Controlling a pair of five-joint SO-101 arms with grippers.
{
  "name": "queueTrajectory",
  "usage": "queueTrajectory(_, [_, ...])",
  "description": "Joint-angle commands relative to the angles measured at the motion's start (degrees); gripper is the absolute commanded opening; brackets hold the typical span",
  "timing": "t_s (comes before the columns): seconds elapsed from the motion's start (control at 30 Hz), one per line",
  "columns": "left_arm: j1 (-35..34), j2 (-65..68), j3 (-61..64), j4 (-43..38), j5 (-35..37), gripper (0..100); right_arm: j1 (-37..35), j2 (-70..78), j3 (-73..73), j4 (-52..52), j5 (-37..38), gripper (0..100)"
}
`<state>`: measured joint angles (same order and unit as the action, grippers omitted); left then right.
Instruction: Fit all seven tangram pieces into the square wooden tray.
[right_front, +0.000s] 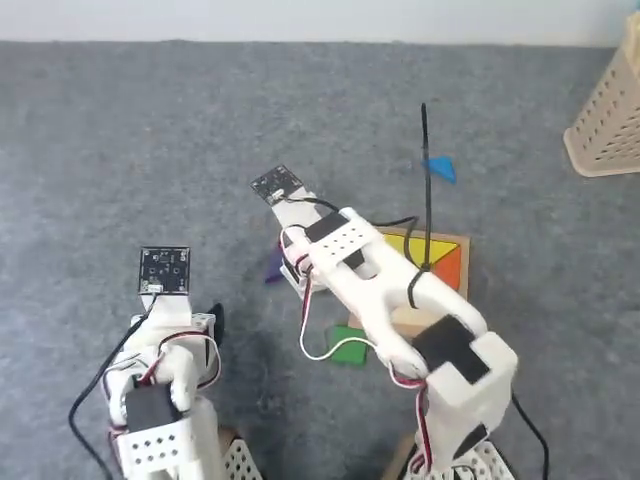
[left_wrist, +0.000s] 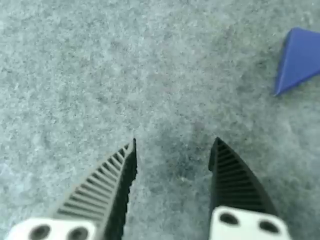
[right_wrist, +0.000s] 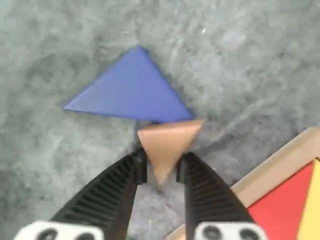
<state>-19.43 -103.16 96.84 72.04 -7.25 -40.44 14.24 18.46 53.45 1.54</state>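
Note:
The square wooden tray (right_front: 452, 243) lies right of centre in the high view, with yellow, orange and red pieces in it; its corner (right_wrist: 280, 160) appears in the right wrist view. My right gripper (right_wrist: 161, 162) is shut on the tip of a small tan triangle (right_wrist: 167, 140), low over the carpet just left of the tray. A blue-violet triangle (right_wrist: 131, 90) lies flat, touching the tan one; it is also the blue-violet triangle (right_front: 274, 264) beside the right arm. My left gripper (left_wrist: 172, 150) is open over bare carpet, with a blue piece (left_wrist: 299, 59) off to one side.
A green piece (right_front: 348, 345) lies on the carpet under the right arm. A small blue triangle (right_front: 440, 168) sits beyond the tray, next to the right arm's thin black cable. A cream slatted basket (right_front: 610, 110) stands at the far right.

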Motion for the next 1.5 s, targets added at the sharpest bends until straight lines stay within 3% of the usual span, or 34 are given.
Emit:
queueTrajectory(0.0, [-0.26, -0.97, -0.22, 0.35, 0.44, 23, 2.68, -7.43, 0.53, -0.13, -0.53, 5.0])
queueTrajectory(0.4, [-0.26, -0.97, -0.22, 0.35, 0.44, 23, 9.19, -24.31, 10.20, 0.04, -0.35, 1.7])
queueTrajectory(0.73, [-0.26, -0.97, -0.22, 0.35, 0.44, 23, 22.29, -37.93, 11.25, 8.57, -0.44, 1.7])
queueTrajectory(0.97, [-0.26, -0.97, -0.22, 0.35, 0.44, 23, 29.58, -38.55, 15.38, 11.91, -0.44, 1.7])
queueTrajectory(1.17, [-0.26, -0.97, -0.22, 0.35, 0.44, 23, 30.46, -37.93, 27.34, 6.37, 0.09, 1.6])
queueTrajectory(1.47, [-0.26, -0.97, -0.22, 0.35, 0.44, 23, 30.73, -37.93, 33.93, 0.13, -0.44, 1.7])
